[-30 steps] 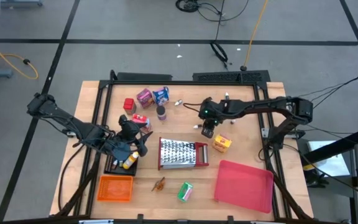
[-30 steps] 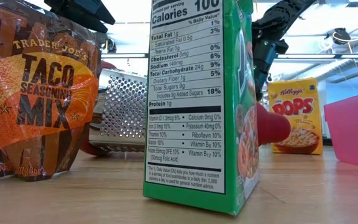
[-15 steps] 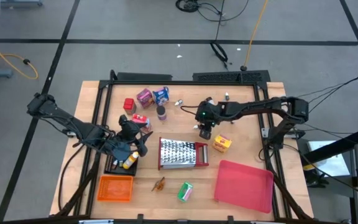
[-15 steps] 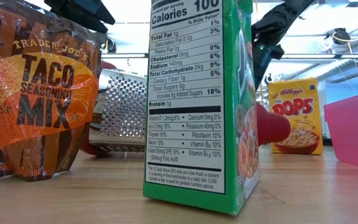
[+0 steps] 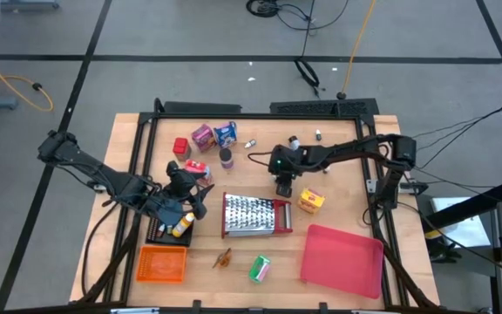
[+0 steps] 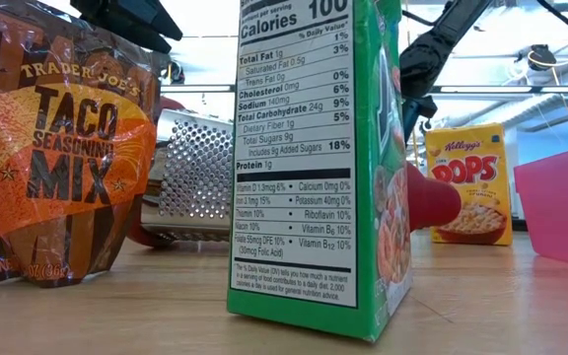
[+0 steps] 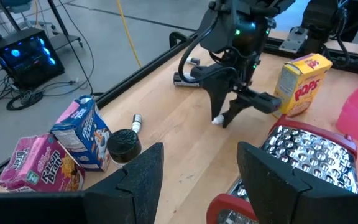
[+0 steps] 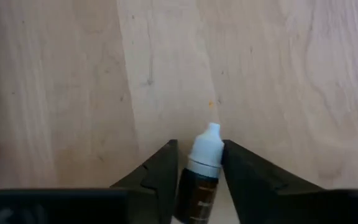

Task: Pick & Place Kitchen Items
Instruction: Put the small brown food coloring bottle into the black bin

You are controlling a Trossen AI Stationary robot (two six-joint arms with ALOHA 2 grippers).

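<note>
Table (image 5: 338, 139): wooden top, black frame around it, both arms over it.

Red tray (image 5: 342, 259): flat, near the front right corner. Steel grater (image 5: 255, 215): lying at the table's middle, red end toward the right arm's side. Orange basket (image 5: 162, 263): front left, near the edge.

Right arm reaches in from the right side toward the middle. Right end effector (image 5: 284, 185) hangs just behind the grater, fingers closing around a small bottle (image 8: 202, 168); the right wrist view shows a white cap and dark body between both fingers, not yet clamped, with bare wood in the background. In the left wrist view the same bottle (image 7: 218, 121) shows as a white tip at the fingers, close to the table; contact cannot be told.

Left arm comes in from the left. Left end effector (image 5: 192, 199) sits just left of the grater, fingers spread, nothing between them.

Items, back left cluster: pink box (image 5: 202, 135), blue box (image 5: 226, 133), red box (image 5: 180, 146), dark jar (image 5: 226, 158) just in front of the blue box. Yellow box (image 5: 311, 201) stands just right of the grater, near the right end effector. Green box (image 5: 259, 269) in front of the grater, with a brown packet (image 5: 223, 257) to its left.
</note>
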